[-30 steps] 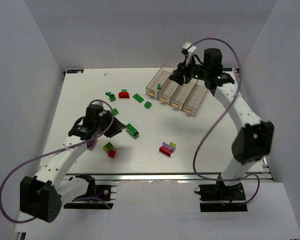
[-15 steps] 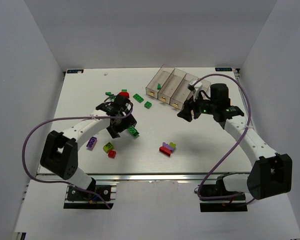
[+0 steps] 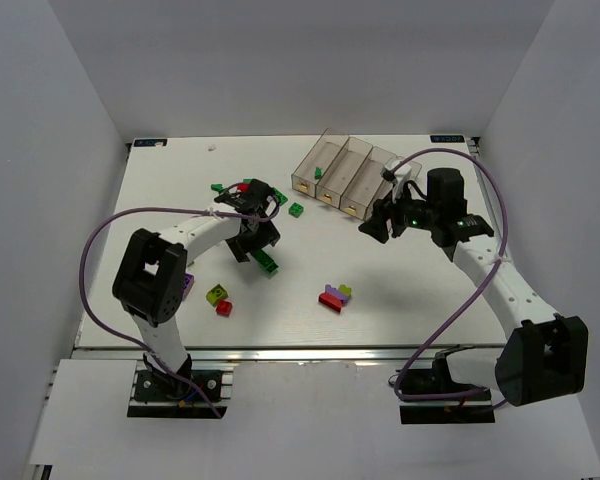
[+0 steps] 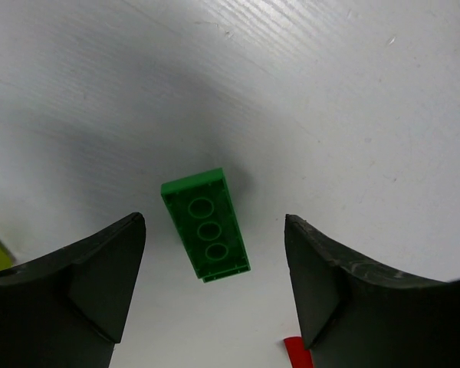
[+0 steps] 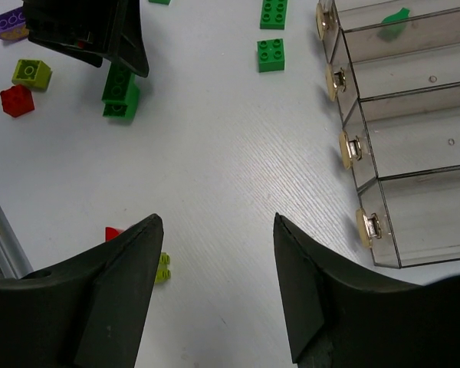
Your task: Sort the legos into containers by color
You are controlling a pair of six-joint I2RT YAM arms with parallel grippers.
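Four clear bins (image 3: 342,172) stand joined in a slanted row near the far right corner of the counter (image 3: 160,200), with their tan labelled ends turned toward the middle. One green piece (image 5: 395,19) lies in the bin closest to the far edge.

The left gripper (image 3: 255,243) hangs low, left of the counter's centre, over a long green brick (image 4: 205,225). Its fingers (image 4: 100,284) are spread wide. The brick lies flat in the gap between them, apart from both, with three rings showing on its upper face.

The right gripper (image 3: 377,226) hovers just in front of the labelled ends, on the side of the row nearer the right edge. Its fingers (image 5: 115,299) are also spread and hold nothing, with only bare counter showing between them.

Loose bricks are scattered about:
- A small green square (image 5: 271,55) and a second green brick (image 5: 274,13) lie between the left arm and the bins.
- Another green one (image 3: 218,187) sits toward the far edge, with a bit of red (image 3: 245,186) showing behind the left arm.
- Toward the near left corner, a yellow-green brick (image 3: 217,294) and a red brick (image 3: 224,308) lie just beside each other.
- A purple brick (image 3: 187,285) is partly hidden by the left arm.
- Near the middle of the near edge there is a tight cluster (image 3: 333,297) of red, purple and yellow-green pieces. Whether they are joined or only touching I cannot tell.
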